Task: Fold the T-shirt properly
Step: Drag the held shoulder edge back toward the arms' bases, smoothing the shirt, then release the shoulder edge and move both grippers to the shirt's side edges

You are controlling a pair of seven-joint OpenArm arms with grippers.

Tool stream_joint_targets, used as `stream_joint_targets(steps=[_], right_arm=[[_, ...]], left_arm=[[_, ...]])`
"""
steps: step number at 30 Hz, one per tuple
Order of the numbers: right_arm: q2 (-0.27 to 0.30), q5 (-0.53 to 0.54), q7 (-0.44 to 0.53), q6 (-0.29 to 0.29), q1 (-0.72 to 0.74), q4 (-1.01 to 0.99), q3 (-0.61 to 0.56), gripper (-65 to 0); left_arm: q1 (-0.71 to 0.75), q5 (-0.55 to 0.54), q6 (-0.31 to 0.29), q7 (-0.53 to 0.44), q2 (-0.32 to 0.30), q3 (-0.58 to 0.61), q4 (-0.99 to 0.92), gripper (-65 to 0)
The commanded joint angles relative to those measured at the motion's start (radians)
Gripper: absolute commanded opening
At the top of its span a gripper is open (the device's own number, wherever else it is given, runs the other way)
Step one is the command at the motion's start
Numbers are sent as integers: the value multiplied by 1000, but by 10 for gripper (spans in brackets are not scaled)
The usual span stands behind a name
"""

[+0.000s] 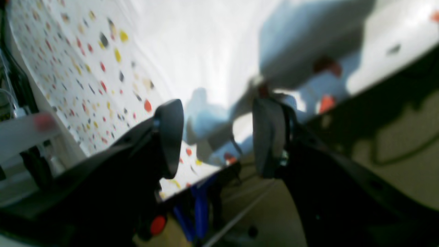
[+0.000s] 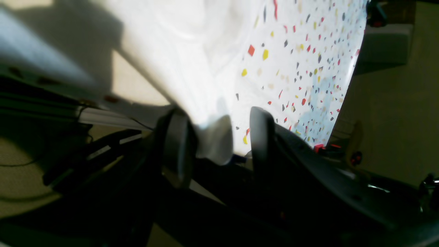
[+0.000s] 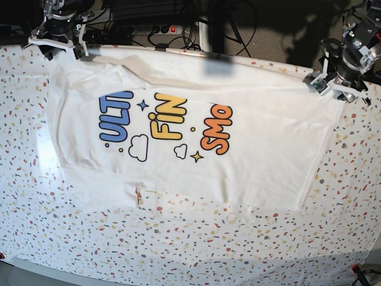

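The white T-shirt lies flat on the speckled table, print up, showing "ULT", "FIN", "SMO" in blue, yellow and orange; its far part is folded over. My right gripper is at the shirt's far left corner. In the right wrist view it is open, with a white cloth corner between the jaws against one finger. My left gripper is at the shirt's far right corner. In the left wrist view it is open over blurred white cloth, holding nothing.
A power strip and cables lie behind the table's far edge. A red clamp sits at the near right corner. The speckled tabletop also shows beside the shirt in the left wrist view and the right wrist view.
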Motion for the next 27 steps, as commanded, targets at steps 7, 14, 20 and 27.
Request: stream_joint_targets(steps=[7,14,20,27], right_arm=[[50,-60,-30,-18,-6,81,8,-385],[150,208,100,-77,37,101,54,-385],[152,451,138,-26,169,96,120,-385],[152,636,195,62,319,34,120,-385]], left_arm=[[0,140,22,74,-54,-3,41,-324],[-95,-49,211,-124,-128,-3,48,-324],[-278,-256,209,-234,-90,-3,-14,-324],[-512,-473,108,-320,26,-3,-293,-324]])
